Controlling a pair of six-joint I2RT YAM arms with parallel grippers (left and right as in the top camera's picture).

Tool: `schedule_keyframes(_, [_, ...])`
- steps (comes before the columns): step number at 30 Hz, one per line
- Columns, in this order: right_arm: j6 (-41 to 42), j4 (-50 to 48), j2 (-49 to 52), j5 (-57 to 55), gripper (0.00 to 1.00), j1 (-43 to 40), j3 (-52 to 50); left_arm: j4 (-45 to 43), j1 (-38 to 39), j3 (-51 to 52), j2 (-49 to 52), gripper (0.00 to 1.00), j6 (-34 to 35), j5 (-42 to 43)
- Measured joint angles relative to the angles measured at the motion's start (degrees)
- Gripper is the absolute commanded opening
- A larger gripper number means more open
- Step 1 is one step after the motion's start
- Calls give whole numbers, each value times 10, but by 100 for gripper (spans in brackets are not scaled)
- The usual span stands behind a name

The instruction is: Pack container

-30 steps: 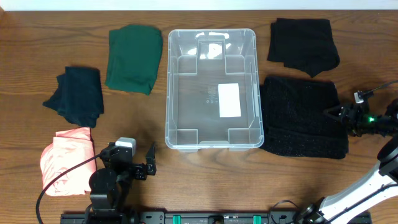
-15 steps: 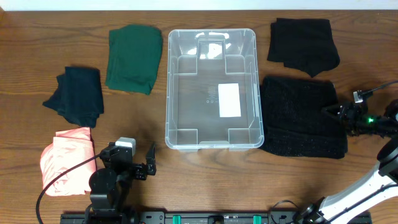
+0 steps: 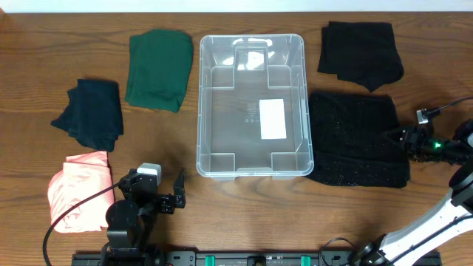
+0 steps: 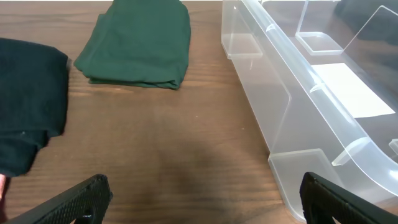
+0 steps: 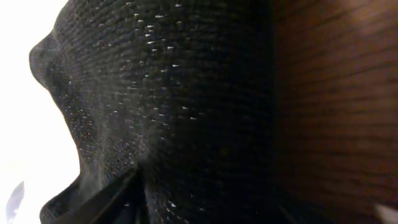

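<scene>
My left pincer (image 4: 208, 200) gapes wide above the worktop (image 4: 174, 149), with nothing between its fingers. My right pincer (image 3: 405, 138) sits at the right edge of the black knit garment (image 3: 355, 140) (up close, mostly fabric shows); whether it grips, I cannot tell. The clear container (image 3: 229, 118) stands mid-worktop, just left of that garment.
</scene>
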State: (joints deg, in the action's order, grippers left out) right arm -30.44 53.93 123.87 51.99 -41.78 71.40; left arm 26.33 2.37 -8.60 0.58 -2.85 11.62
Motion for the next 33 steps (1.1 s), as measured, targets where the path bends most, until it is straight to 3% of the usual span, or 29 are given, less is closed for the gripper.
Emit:
schedule_keyframes(6, [6, -13, 9, -10, 8, 0, -8, 0, 0, 0, 0, 98, 0, 0])
schedule_keyframes(9, [16, -12, 13, -4, 1, -7, -10, 0, 0, 0, 0, 98, 0, 0])
schedule_keyframes(23, [33, 65, 25, -37, 1, -37, 37, 0, 0, 0, 0, 98, 0, 0])
schedule_keyframes(33, [77, 84, -128, -90, 1, -35, 87, 0, 0, 0, 0, 98, 0, 0])
